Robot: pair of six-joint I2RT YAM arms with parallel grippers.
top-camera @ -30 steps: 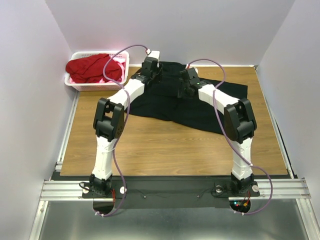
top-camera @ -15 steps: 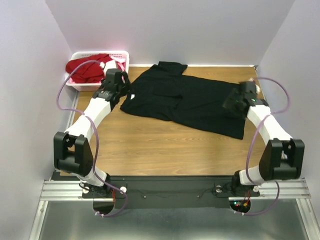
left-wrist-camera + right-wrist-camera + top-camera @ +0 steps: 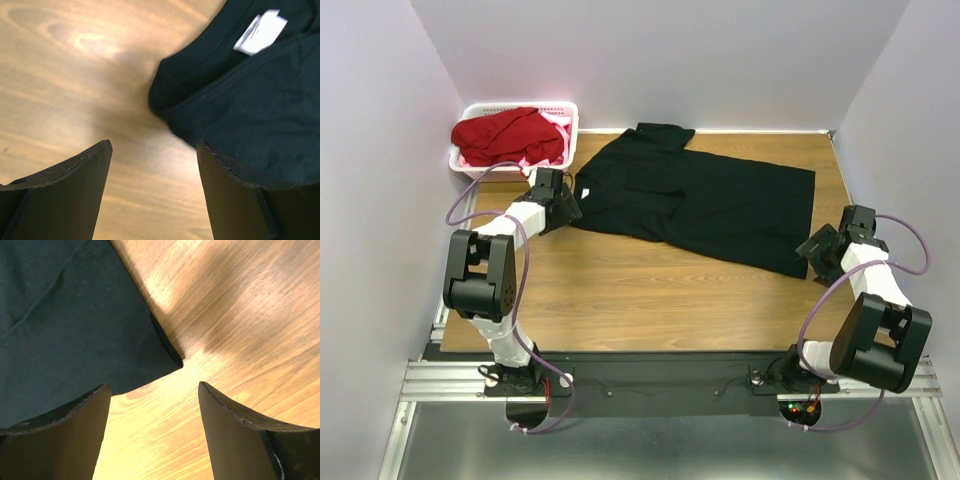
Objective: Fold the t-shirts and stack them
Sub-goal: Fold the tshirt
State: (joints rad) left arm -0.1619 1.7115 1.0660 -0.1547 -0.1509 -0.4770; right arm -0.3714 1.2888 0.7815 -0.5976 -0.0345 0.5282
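Observation:
A large black t-shirt [image 3: 705,200] lies spread flat on the wooden table, collar end to the left. My left gripper [image 3: 566,205] is open and empty at the shirt's left edge; in the left wrist view the collar with its white label [image 3: 260,31] lies just ahead of the gripper [image 3: 154,150]. My right gripper [image 3: 817,245] is open and empty at the shirt's near right corner [image 3: 172,357], which lies just ahead of the gripper [image 3: 154,390] in the right wrist view. A red t-shirt [image 3: 507,135] with pink cloth [image 3: 552,129] under it fills the basket.
A white slotted plastic basket [image 3: 570,110] stands at the back left corner. Grey walls close in the table on three sides. Bare wood [image 3: 650,300] lies between the shirt and the arm bases.
Both arms have swung outward from over the shirt's middle and come down low: the left to the shirt's left edge, the right to its near right corner. The shirt lies uncovered.

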